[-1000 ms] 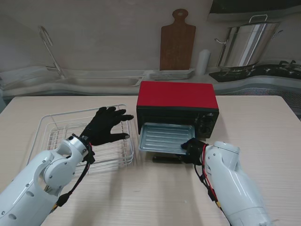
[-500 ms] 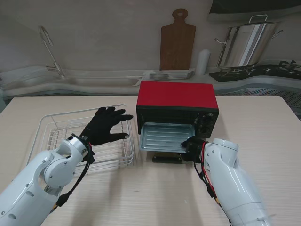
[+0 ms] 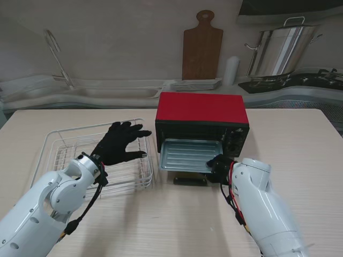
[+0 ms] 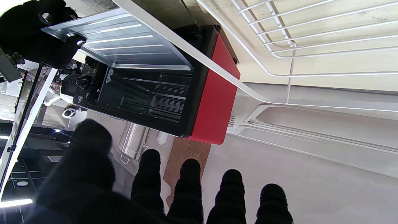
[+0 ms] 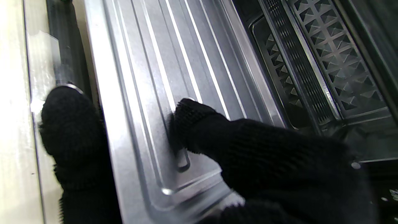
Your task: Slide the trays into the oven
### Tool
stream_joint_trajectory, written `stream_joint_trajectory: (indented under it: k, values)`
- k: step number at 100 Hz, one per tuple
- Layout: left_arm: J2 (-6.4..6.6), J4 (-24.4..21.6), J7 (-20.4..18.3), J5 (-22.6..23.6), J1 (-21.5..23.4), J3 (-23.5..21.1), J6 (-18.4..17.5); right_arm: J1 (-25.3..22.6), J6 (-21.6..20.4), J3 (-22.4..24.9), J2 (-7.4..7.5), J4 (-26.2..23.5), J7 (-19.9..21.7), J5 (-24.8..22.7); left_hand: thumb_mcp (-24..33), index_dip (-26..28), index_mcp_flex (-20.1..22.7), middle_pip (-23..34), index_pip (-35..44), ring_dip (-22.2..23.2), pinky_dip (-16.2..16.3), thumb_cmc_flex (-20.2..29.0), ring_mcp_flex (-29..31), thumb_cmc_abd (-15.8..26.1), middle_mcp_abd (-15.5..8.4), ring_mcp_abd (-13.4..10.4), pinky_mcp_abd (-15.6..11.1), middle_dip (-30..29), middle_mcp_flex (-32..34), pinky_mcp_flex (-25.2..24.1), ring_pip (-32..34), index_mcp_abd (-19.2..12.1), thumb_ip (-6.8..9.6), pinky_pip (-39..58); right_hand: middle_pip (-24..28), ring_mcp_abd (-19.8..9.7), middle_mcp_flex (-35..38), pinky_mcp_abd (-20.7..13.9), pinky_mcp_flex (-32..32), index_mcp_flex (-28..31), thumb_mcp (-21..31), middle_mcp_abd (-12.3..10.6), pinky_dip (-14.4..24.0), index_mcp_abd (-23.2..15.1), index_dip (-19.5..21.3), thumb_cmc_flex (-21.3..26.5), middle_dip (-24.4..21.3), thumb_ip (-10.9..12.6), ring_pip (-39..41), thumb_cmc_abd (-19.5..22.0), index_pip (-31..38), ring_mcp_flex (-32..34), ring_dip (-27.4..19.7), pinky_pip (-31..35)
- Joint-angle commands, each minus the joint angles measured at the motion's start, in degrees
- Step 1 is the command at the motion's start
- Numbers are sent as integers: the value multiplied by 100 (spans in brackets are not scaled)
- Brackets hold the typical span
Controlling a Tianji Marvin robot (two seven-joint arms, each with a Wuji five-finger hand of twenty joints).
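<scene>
The baking tray (image 3: 186, 156), half inside the red toaster oven (image 3: 202, 115), is pinched at 1 corner by the right hand (image 3: 218, 167); off-centre pushing could jam it. The left hand (image 3: 119, 142) is spread, holding nothing.

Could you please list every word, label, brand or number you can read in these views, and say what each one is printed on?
No text can be read in any view.
Oven: the marks around the control knobs on its front panel are too small and blurred to read.
Baking tray, wire rack, cutting board and stockpot: no lettering visible.
</scene>
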Motion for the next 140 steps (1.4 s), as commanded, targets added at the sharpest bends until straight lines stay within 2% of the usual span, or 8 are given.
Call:
stream_joint_trajectory:
  k: [1, 46, 100, 140]
  values:
    - [-35, -41, -74, -14, 31, -2, 0, -72, -35, -33, -70, -29, 69, -25, -201, -54, -208, -67, -63, -59, -115, 97, -199, 208, -115, -155, -156, -78, -226, -73, -126, -90, 229, -285, 137, 217, -33, -441, 24, 240, 402, 96, 43, -506, 185, 493, 84, -38, 228, 145, 568, 279, 80, 109]
    - [-39, -62, -54, -31, 70, -28, -13, -81, -19, -57, -114, 20, -78, -59, -196, -55, -209, -68, -64, -58, -117, 94, -198, 203, -113, -157, -160, -79, -226, -73, -126, -85, 228, -281, 145, 178, -75, -461, 13, 214, 388, 86, 24, -501, 170, 491, 85, -49, 176, 181, 553, 239, 50, 71]
    - [-41, -60, -59, -56, 65, -44, -20, -47, -201, -107, -91, 35, -197, 211, -188, -51, -206, -67, -58, -57, -115, 92, -195, 204, -121, -156, -162, -78, -231, -73, -125, -77, 227, -277, 149, 171, -104, -483, 9, 193, 373, 93, -1, -503, 168, 488, 94, -59, 158, 202, 535, 223, 37, 47]
    - [-43, -51, -40, -58, 58, -37, -52, 23, -356, -167, -91, 110, -180, 91, -189, -49, -203, -66, -55, -60, -120, 90, -197, 201, -115, -158, -158, -80, -226, -75, -128, -75, 224, -281, 132, 174, -98, -477, 3, 189, 371, 67, -14, -511, 156, 482, 84, -59, 144, 204, 537, 214, 28, 32]
